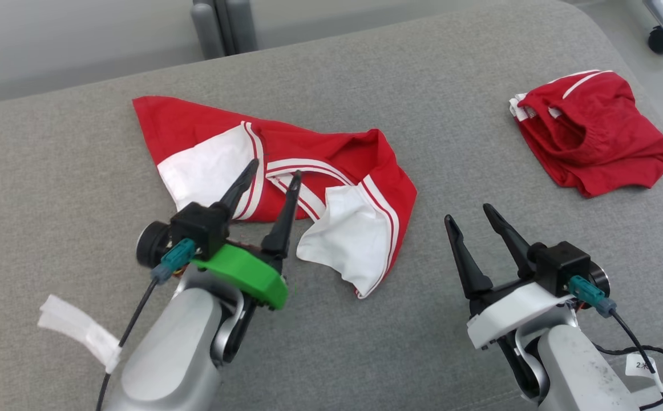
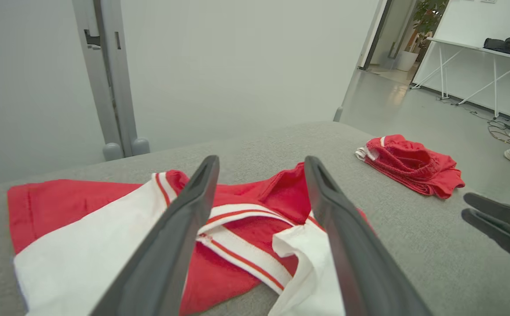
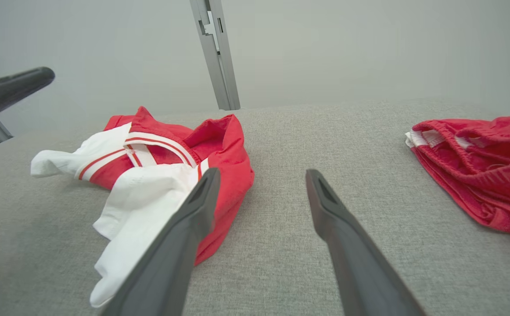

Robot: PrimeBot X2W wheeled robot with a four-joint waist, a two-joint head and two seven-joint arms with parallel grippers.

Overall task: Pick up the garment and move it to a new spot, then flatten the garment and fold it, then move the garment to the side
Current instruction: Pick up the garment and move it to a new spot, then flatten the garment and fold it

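Hovering over rumpled red-and-white garment (image 1: pixel 320 160), left hand (image 1: pixel 273 171) has jaws wide, empty, tips above striped band. Garment lies mid grey cushion (image 1: pixel 80 142), just toward 11 o'clock of head view's centre. Right hand (image 1: pixel 469 214), also wide and empty, sits at 4 o'clock of it. Second red garment (image 1: pixel 594 137) lies well apart at 2 o'clock. Likely step: flattening. Next move calls for pinching opposite edges and pulling outward.
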